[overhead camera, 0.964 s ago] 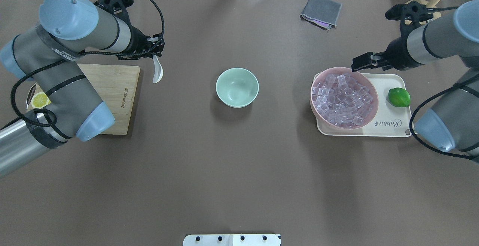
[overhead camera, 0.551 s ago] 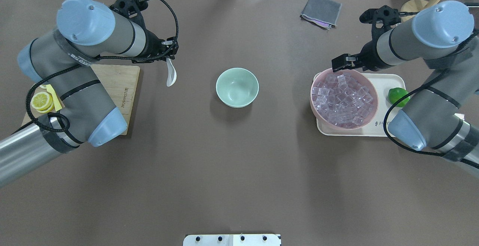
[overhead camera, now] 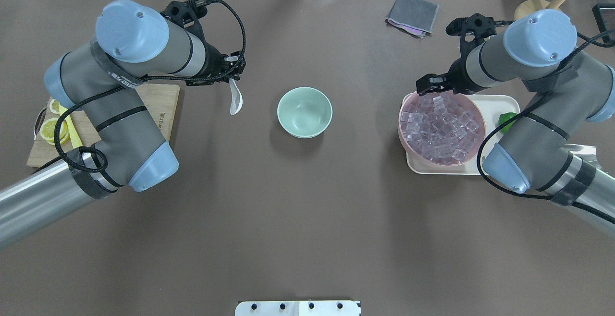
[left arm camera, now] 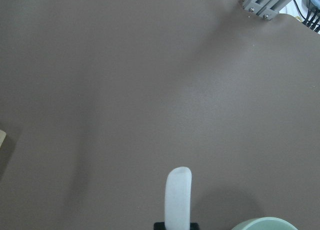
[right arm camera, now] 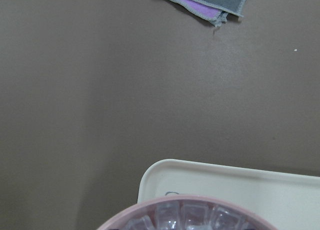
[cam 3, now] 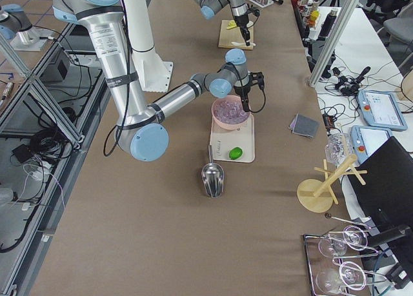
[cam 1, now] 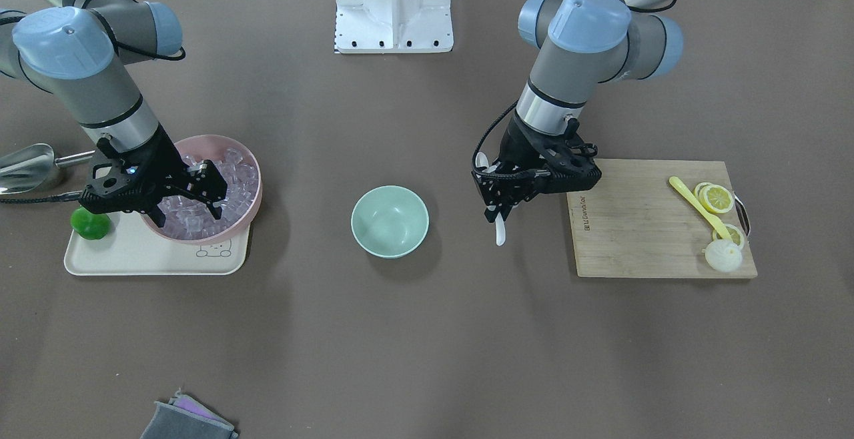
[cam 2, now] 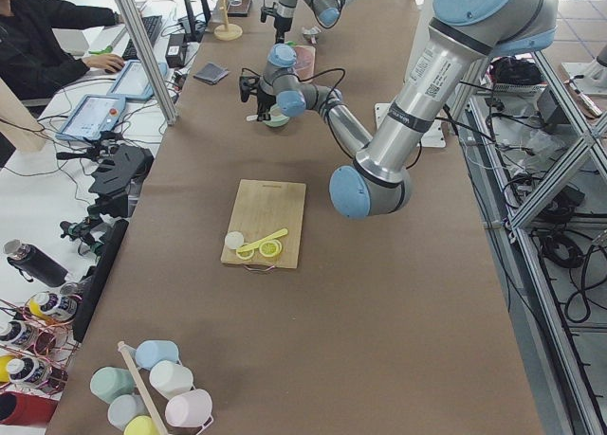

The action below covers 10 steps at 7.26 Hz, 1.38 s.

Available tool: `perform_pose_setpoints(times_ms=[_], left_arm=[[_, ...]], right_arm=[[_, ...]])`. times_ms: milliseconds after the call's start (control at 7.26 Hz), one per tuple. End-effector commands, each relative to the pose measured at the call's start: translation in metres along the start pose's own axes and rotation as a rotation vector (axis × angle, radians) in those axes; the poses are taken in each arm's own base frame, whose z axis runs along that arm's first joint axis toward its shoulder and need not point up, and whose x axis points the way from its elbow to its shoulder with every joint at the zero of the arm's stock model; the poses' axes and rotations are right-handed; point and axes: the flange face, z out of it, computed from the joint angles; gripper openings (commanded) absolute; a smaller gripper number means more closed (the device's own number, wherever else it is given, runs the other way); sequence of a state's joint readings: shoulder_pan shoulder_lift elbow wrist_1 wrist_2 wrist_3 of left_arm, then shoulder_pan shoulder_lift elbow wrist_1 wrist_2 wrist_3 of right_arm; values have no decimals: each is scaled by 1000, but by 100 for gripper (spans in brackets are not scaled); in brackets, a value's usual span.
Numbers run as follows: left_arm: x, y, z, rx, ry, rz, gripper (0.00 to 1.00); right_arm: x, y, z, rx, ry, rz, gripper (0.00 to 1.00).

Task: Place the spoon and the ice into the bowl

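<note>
The mint-green bowl stands empty at the table's middle. My left gripper is shut on the white spoon, which hangs handle down above the table between the cutting board and the bowl. The left wrist view shows the spoon and the bowl's rim. The ice fills a pink bowl. My right gripper is open and empty, just above the ice at the pink bowl's far rim.
The pink bowl sits on a cream tray with a lime. A steel scoop lies beside the tray. A cutting board holds lemon slices and a yellow utensil. A grey cloth lies at the far side.
My left gripper has carried the spoon to the right, closer to the mint-green bowl. My right gripper has moved left, to the pink bowl's far rim.
</note>
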State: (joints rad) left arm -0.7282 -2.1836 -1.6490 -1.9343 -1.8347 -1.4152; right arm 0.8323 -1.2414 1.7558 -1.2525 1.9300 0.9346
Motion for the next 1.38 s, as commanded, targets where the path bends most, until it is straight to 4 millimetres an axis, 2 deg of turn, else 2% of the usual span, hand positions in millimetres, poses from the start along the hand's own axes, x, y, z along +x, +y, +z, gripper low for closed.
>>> perform_pose_setpoints(times_ms=[0, 413, 688, 1239], left_arm=[[0, 1, 2, -3, -2, 0, 0], [1, 2, 2, -3, 1, 2, 0], [3, 6, 3, -9, 2, 6, 0], [2, 8, 11, 3, -8, 8, 0]], right_arm=[[4, 5, 7, -14, 11, -10, 74], [4, 9, 14, -56, 67, -30, 72], [5, 10, 15, -60, 75, -29, 64], [1, 7, 18, -40, 94, -70, 59]])
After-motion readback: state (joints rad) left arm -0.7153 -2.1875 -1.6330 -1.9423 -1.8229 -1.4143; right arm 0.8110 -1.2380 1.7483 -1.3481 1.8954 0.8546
